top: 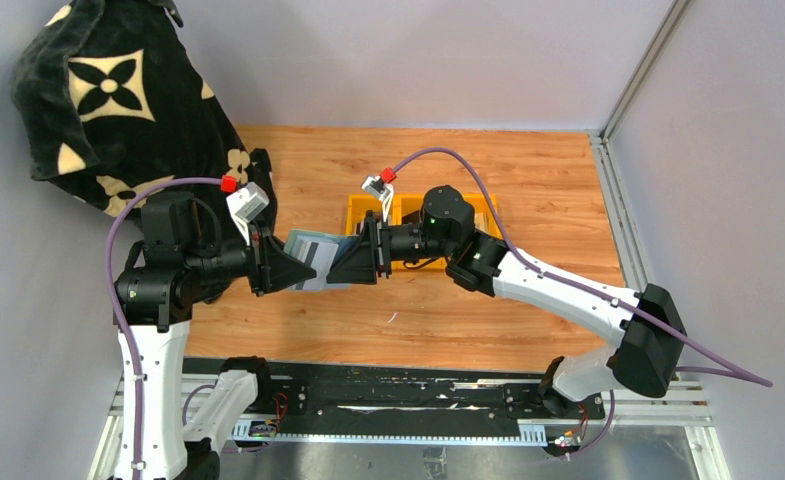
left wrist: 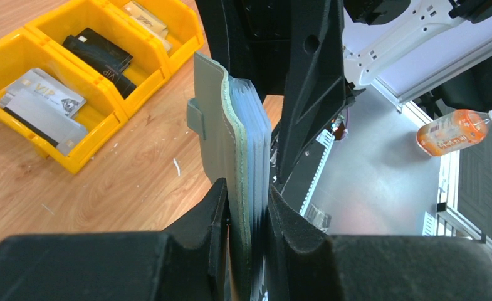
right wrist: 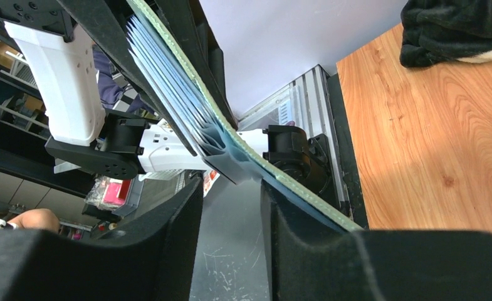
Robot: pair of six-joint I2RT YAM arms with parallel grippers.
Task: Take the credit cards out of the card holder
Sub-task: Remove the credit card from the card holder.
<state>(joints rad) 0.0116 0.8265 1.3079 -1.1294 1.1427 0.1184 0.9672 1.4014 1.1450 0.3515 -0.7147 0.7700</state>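
Observation:
My left gripper point(top: 290, 268) point(left wrist: 248, 195) is shut on the sage-green card holder point(top: 313, 256) point(left wrist: 213, 132) and holds it on edge above the table. Its pale blue plastic sleeves point(left wrist: 257, 144) point(right wrist: 162, 75) fan out from the green cover point(right wrist: 293, 194). I cannot tell cards apart inside the sleeves. My right gripper point(top: 352, 262) point(right wrist: 230, 194) is open at the holder's other end. The sleeves' folded edge sits just above its gap and the green cover runs along the outside of its right finger point(right wrist: 306, 251). Grey credit cards point(left wrist: 42, 103) lie in a yellow bin point(left wrist: 74, 164).
A row of yellow bins point(top: 366, 212) stands behind the grippers; one holds black cards point(left wrist: 99, 53), another a pale card point(left wrist: 144, 15). A black plush cloth with cream flowers point(top: 118, 110) fills the far left. An orange bottle point(left wrist: 457, 130) lies off the table.

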